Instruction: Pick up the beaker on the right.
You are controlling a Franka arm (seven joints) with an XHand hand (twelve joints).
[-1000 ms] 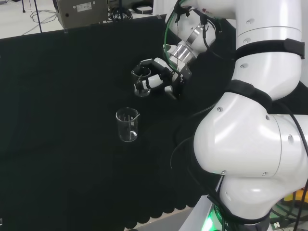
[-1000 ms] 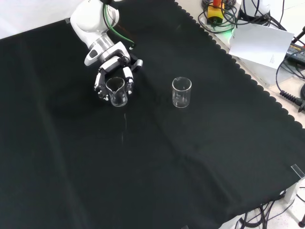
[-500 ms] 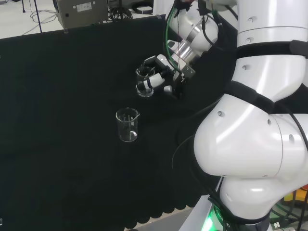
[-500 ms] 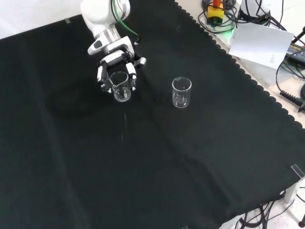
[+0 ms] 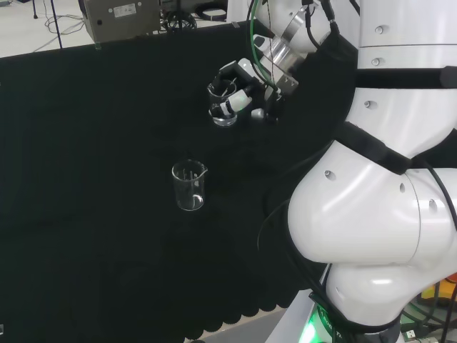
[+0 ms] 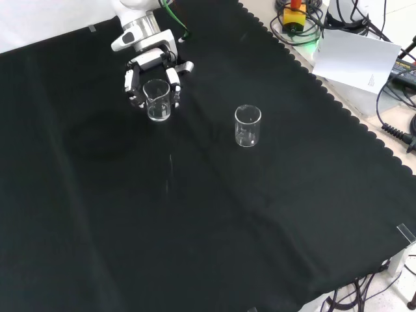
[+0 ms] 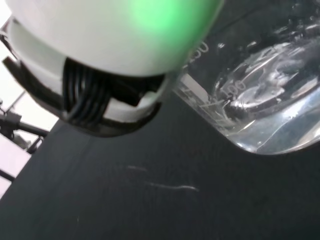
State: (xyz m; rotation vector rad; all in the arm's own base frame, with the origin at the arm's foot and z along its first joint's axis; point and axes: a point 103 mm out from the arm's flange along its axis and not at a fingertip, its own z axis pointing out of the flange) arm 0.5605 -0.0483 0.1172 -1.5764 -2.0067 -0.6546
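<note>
1. Two clear beakers are in sight, the held one with a little clear liquid in it, the free one empty as far as the views show.
2. The held beaker [image 6: 158, 99] sits inside the robot hand [image 6: 151, 71], whose fingers [image 6: 173, 83] curl round its sides. In the front view it is at the upper left of the bench [image 6: 195, 221]; in the head view the same held beaker [image 5: 223, 107] hangs near the top centre, just left of the arm's white links, with the robot hand [image 5: 246, 89] wrapped round it from the right.
3. In the wrist view the held beaker [image 7: 260, 100] is close and large, its rounded base clear of the black cloth, with printed graduation marks on its wall. A blurred white part of the robot hand [image 7: 110, 55] lies beside it.
4. The free beaker [image 6: 247, 125] stands upright on the cloth, well apart from the held one, to its right and slightly nearer in the front view. In the head view the free beaker [image 5: 189, 186] stands below and left of the robot hand.
5. One black cloth covers the bench, with a scalloped edge along its right side in the front view.
6. One sheet of white paper [image 6: 354, 58] lies beyond that edge, at the upper right of the front view, among cables.
</note>
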